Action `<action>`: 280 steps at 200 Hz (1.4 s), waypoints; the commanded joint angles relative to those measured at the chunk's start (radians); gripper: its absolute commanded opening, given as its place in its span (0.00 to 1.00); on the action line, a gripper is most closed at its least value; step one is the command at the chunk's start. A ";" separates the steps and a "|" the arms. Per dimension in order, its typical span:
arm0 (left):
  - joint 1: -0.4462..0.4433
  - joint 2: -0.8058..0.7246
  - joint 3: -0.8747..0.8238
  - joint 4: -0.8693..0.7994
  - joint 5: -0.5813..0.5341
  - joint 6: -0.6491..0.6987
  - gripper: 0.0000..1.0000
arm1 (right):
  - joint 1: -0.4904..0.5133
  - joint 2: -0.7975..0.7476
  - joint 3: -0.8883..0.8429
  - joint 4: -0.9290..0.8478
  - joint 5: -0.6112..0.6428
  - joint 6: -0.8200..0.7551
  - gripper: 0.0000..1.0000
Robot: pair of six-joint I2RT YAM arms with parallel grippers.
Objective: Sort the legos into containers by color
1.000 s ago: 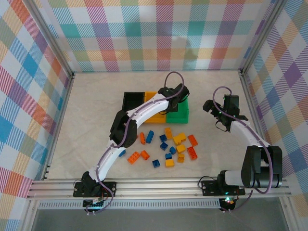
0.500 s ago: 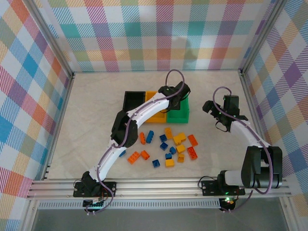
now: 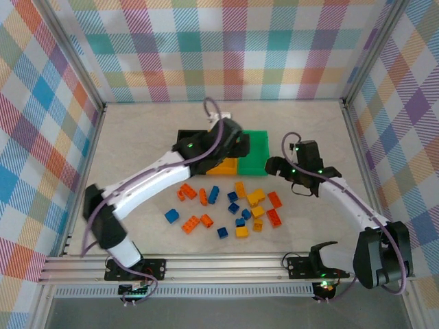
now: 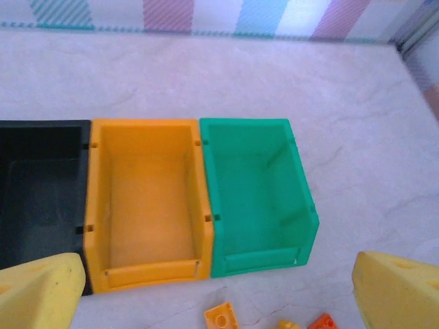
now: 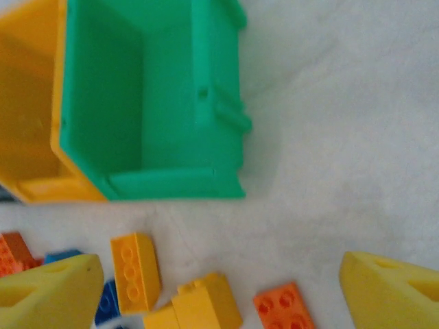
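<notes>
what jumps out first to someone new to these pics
Three bins sit side by side at mid-table: black, yellow-orange and green, the last two empty. In front of them lies a bright scatter of orange, yellow and blue bricks. The left arm and right arm reach toward them, jaws open.

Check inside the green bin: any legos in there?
None visible. The left wrist view shows the green bin with floor and walls bare. From the top camera, the left arm covers its left edge.
</notes>
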 commanded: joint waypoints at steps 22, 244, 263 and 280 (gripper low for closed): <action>0.012 -0.248 -0.411 0.156 0.012 -0.034 1.00 | 0.065 -0.064 -0.035 -0.260 0.047 -0.010 0.77; 0.225 -0.569 -0.760 0.236 0.140 -0.163 1.00 | 0.302 0.328 0.045 -0.447 0.075 0.021 0.50; 0.227 -0.567 -0.760 0.235 0.143 -0.167 1.00 | 0.302 0.307 0.041 -0.444 0.076 0.016 0.43; 0.230 -0.568 -0.762 0.235 0.141 -0.172 1.00 | 0.302 0.261 0.049 -0.459 0.085 0.011 0.37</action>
